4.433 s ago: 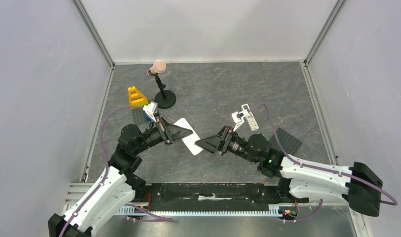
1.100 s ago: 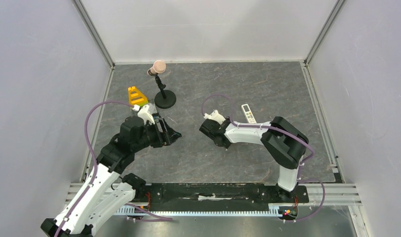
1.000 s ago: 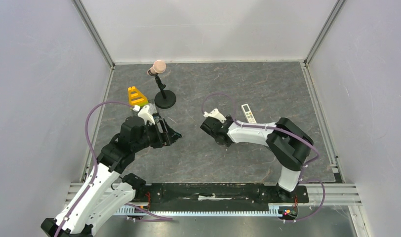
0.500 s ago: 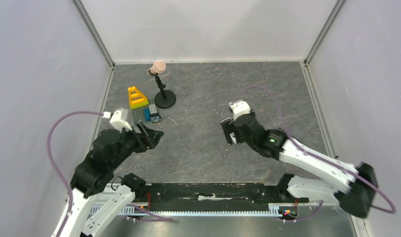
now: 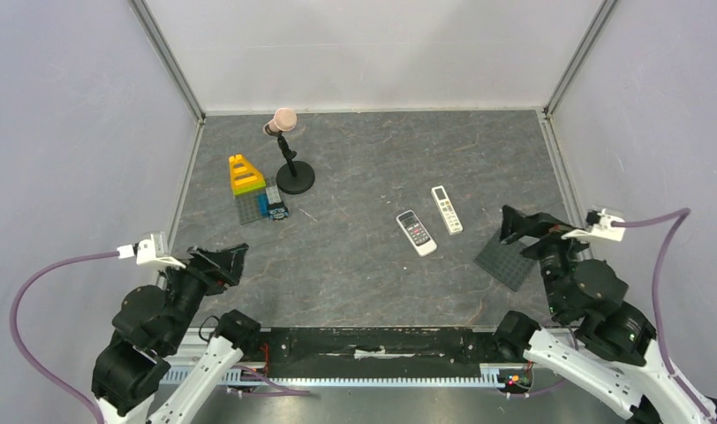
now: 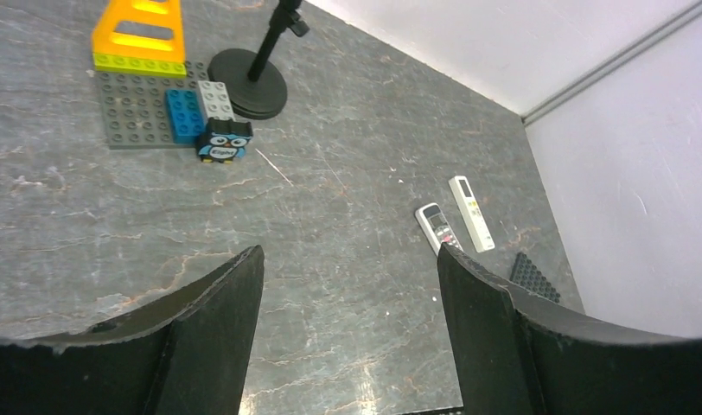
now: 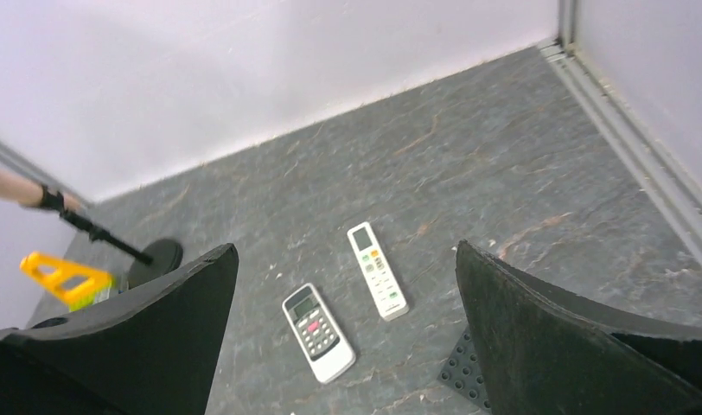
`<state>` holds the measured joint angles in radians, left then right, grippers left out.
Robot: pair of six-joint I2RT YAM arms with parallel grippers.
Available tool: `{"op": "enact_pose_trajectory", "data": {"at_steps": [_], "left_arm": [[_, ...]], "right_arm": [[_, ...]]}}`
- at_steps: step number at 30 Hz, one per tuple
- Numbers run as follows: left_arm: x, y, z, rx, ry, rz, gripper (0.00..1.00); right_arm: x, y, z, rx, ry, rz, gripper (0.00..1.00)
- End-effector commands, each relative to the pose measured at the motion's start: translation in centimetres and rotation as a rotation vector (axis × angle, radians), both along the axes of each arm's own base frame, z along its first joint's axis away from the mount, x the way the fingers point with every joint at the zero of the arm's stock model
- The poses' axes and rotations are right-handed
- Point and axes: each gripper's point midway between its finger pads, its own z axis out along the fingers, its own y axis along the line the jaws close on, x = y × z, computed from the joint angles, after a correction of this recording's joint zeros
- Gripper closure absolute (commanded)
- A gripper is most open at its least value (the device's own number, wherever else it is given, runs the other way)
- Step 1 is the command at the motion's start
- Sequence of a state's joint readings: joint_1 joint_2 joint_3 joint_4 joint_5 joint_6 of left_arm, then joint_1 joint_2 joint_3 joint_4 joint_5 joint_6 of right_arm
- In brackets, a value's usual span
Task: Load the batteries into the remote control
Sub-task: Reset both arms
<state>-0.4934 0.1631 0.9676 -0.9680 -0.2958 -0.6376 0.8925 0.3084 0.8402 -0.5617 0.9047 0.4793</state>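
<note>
The remote control (image 5: pixel 416 232) lies face up on the grey floor, its dark button face and small display showing, right of centre. It also shows in the left wrist view as the remote control (image 6: pixel 437 226) and in the right wrist view as the remote control (image 7: pixel 318 332). No batteries are in view. My left gripper (image 5: pixel 217 264) hangs open and empty at the near left, far from the remote. My right gripper (image 5: pixel 524 228) is open and empty at the near right, over a dark studded plate. The wrist views show the left gripper (image 6: pixel 349 259) and right gripper (image 7: pixel 345 251) with nothing between their fingers.
A longer, slimmer white remote (image 5: pixel 446 208) lies just right of the task remote. A dark studded plate (image 5: pixel 509 261) lies at the right. At the back left stand a microphone stand (image 5: pixel 290 165) and a grey brick plate (image 5: pixel 252 206) with yellow and blue bricks.
Both arms have drawn back from the middle to the near corners. The right gripper has opened wider. The remote control now lies uncovered on the floor.
</note>
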Motion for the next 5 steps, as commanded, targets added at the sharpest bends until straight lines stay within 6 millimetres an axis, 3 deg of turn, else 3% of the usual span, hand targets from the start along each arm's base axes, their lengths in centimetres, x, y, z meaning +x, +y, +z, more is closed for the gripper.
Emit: {"op": "enact_pose_trajectory", "data": {"at_steps": [1,5], "left_arm": [[-0.42,1.79,0.57,0.03,-0.016,0.07,0.21],[-0.06,1.37,0.17,0.022,0.008,0.065,0.21]], "right_arm": [[-1.09,-3.75,1.52,0.045,-0.041,-0.132,0.02],[-1.3,-4.49,1.67,0.055,-0.052,-0.161,0.02]]}}
